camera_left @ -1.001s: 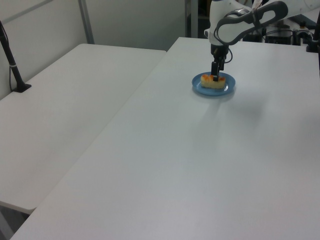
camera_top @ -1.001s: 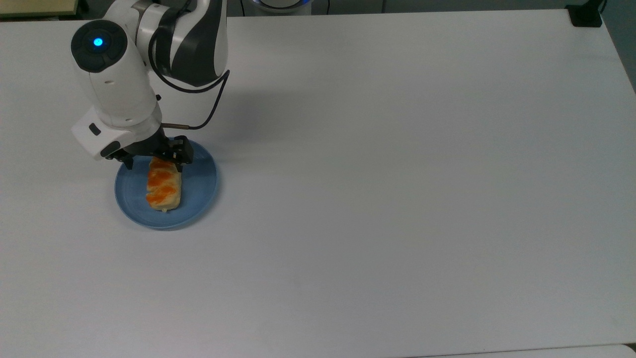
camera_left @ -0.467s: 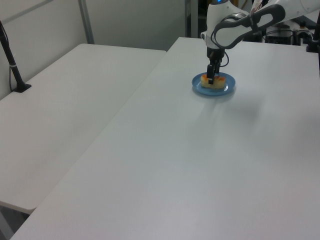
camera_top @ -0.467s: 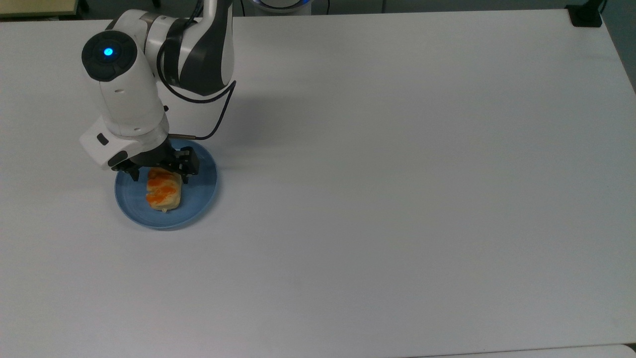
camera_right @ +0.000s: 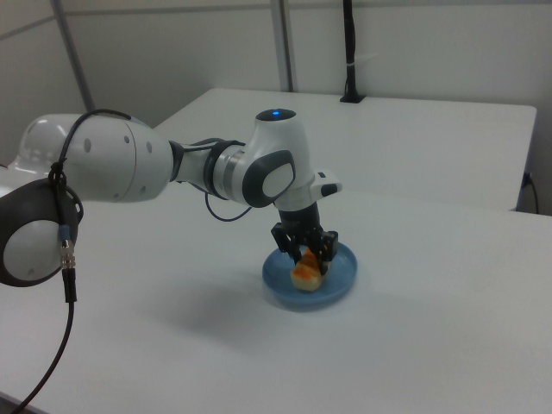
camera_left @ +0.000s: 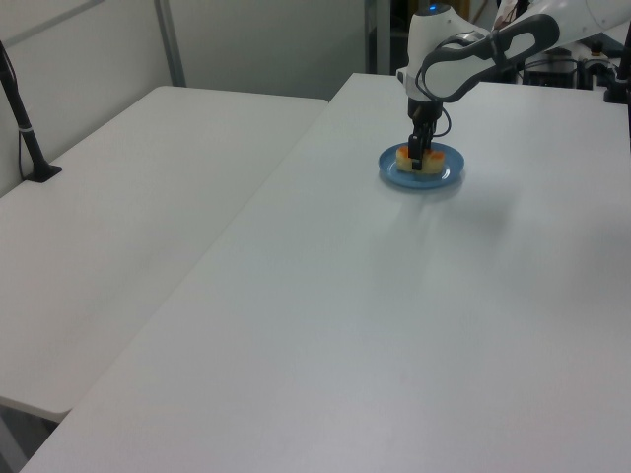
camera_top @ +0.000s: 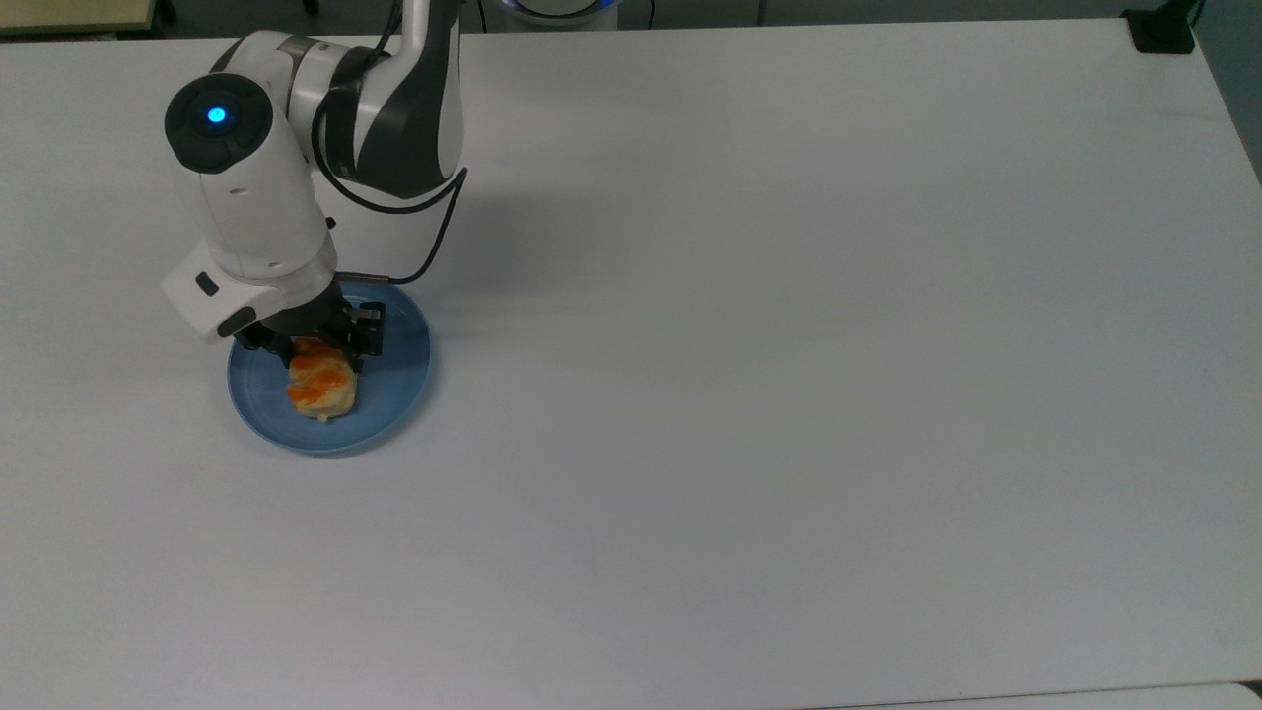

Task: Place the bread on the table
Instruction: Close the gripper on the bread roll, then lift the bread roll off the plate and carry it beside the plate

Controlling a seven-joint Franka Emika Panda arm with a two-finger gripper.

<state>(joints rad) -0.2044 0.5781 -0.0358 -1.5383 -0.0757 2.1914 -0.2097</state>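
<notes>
Claw [camera_top: 314, 347] down over bread's [camera_top: 321, 387] far end, fingers straddling it w/ narrow gap; grip unclear. Long axis runs toward top view's bottom, on plate [camera_top: 394, 380].

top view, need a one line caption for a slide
Panda gripper straddling the far end of the glazed bread on a blue plate, white table all around.

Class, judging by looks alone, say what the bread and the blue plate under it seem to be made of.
Bread: baked dough or a soft replica; matte tan sides, glossy orange glaze. Blue plate: probably glazed ceramic or plastic; smooth, even colour, faint sheen.
</notes>
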